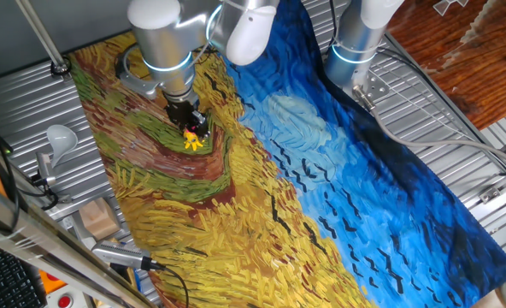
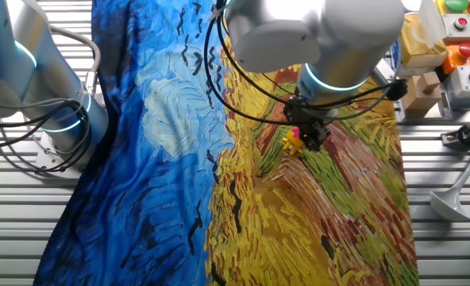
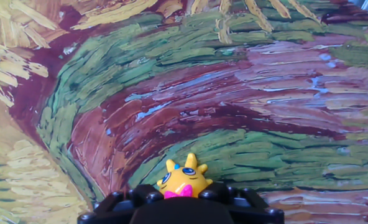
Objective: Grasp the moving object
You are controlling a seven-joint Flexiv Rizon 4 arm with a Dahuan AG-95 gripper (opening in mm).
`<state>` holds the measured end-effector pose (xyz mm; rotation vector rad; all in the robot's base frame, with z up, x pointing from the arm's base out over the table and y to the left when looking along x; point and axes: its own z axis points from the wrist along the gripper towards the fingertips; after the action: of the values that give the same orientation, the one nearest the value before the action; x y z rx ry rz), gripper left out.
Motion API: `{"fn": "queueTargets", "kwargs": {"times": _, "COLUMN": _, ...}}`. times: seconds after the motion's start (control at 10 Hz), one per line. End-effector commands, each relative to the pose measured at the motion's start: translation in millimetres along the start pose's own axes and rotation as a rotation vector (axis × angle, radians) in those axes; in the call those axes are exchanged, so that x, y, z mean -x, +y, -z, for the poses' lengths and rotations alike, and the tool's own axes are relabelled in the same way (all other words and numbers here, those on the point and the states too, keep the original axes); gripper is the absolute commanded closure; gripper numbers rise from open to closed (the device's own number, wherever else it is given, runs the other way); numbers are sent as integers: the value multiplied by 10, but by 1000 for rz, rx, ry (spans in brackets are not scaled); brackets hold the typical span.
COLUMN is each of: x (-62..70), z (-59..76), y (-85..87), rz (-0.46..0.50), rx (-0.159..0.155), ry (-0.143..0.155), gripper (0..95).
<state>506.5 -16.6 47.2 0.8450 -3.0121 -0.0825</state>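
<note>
The moving object [image 3: 184,178] is a tiny bright-yellow toy with spiky points, blue eyes and a pink bow. In the hand view it sits between my black fingers [image 3: 150,198] at the bottom middle. My gripper [image 3: 183,196] is shut on it. In one fixed view the toy [image 1: 193,142] shows just below the gripper [image 1: 191,128], close over the printed cloth [image 1: 321,188]. In the other fixed view the toy [image 2: 292,143] hangs at the gripper [image 2: 305,137] under the arm's wrist. I cannot tell whether the toy touches the cloth.
The painted cloth [image 2: 179,159] covers the table, blue on one side, yellow, green and brown on the other. A second arm base [image 1: 355,43] stands at the cloth's far edge. Boxes and buttons [image 2: 449,48] and a grey scoop [image 2: 453,195] lie beside the cloth.
</note>
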Motion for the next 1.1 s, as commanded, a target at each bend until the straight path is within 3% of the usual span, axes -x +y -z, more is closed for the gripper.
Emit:
{"fn": "queueTargets", "kwargs": {"times": 0.1, "x": 7, "z": 145, "y": 3, "rz": 21, "rx": 9, "ry": 8, "gripper": 190}}
{"fn": "queueTargets", "kwargs": {"times": 0.2, "x": 21, "z": 220, "y": 11, "rz": 31, "rx": 11, "ry": 9, "gripper": 190}}
{"fn": "queueTargets", "kwargs": {"times": 0.3, "x": 75, "z": 392, "y": 69, "rz": 37, "rx": 15, "ry": 4, "gripper": 190}}
{"fn": "queueTargets", "kwargs": {"times": 0.4, "x": 145, "z": 559, "y": 196, "rz": 21, "rx": 6, "ry": -1, "gripper": 570}}
{"fn": "queueTargets", "kwargs": {"times": 0.5, "x": 145, "z": 559, "y": 196, "rz": -27, "rx": 8, "ry": 7, "gripper": 950}}
{"fn": "queueTargets", "kwargs": {"times": 0.7, "x": 145, "z": 559, "y": 196, "rz": -78, "rx": 4, "ry": 30, "gripper": 950}}
{"fn": "queueTargets", "kwargs": {"times": 0.9, "x": 145, "z": 559, "y": 196, "rz": -128, "rx": 9, "ry": 28, "gripper": 950}}
{"fn": "queueTargets", "kwargs": {"times": 1.1, "x": 145, "z": 559, "y": 196, "rz": -104, "rx": 7, "ry": 30, "gripper": 950}}
